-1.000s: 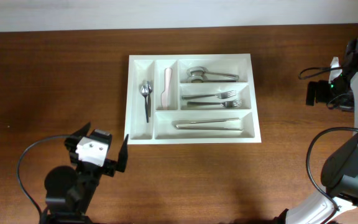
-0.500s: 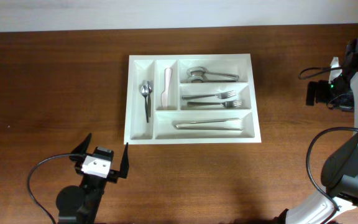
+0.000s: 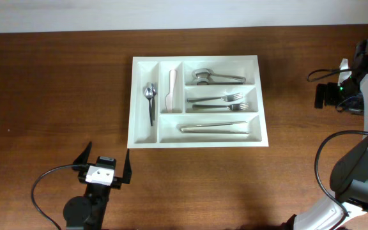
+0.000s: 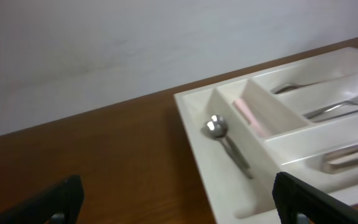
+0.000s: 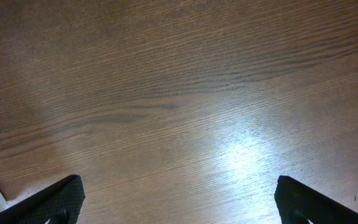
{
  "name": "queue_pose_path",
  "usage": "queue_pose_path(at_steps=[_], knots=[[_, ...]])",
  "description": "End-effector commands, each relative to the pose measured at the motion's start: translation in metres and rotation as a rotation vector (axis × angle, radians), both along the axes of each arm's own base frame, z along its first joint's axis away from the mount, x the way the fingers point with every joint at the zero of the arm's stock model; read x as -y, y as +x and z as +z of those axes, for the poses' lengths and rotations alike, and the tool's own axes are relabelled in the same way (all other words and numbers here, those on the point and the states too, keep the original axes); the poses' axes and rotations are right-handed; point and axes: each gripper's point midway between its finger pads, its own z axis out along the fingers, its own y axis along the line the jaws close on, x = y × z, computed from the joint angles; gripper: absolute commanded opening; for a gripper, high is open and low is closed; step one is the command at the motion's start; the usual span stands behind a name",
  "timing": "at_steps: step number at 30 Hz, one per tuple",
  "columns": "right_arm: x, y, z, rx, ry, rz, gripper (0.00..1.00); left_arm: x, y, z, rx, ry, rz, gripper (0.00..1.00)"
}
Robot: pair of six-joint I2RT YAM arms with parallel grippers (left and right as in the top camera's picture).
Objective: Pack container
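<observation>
Left fingers [image 3: 128,167] farther back from container [image 3: 197,144]

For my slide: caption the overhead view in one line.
Large white rectangular plastic cutlery tray holding sorted cutlery on brown wooden table; open, empty left gripper apart from it.

A dark brown wooden table [image 3: 56,96] fills nearly the whole overhead view, its grain running left to right. Along the far edge runs 1 pale strip of wall [image 3: 171,13], plain and off-white. In the left wrist view the same wall rises behind the table's far edge, smooth, greyish-white and evenly lit. In the right wrist view the tabletop shows fine wavy grain and 1 soft bright glare [image 5: 247,152] of reflected light.
</observation>
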Motion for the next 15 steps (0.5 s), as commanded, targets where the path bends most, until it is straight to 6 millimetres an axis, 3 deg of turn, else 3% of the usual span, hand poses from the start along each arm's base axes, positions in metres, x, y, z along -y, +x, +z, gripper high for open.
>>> queue_pose_path(at_steps=[1, 15], knots=[[-0.0015, -0.0002, 0.0025, 0.003, -0.006, 0.001, 0.99, -0.0168, 0.0012, -0.0035, -0.004, 0.009, 0.094, 0.99], [-0.0014, -0.0001, 0.0025, 0.004, -0.006, 0.001, 0.99, -0.0243, 0.0013, -0.0040, -0.006, 0.011, 0.132, 0.99]])
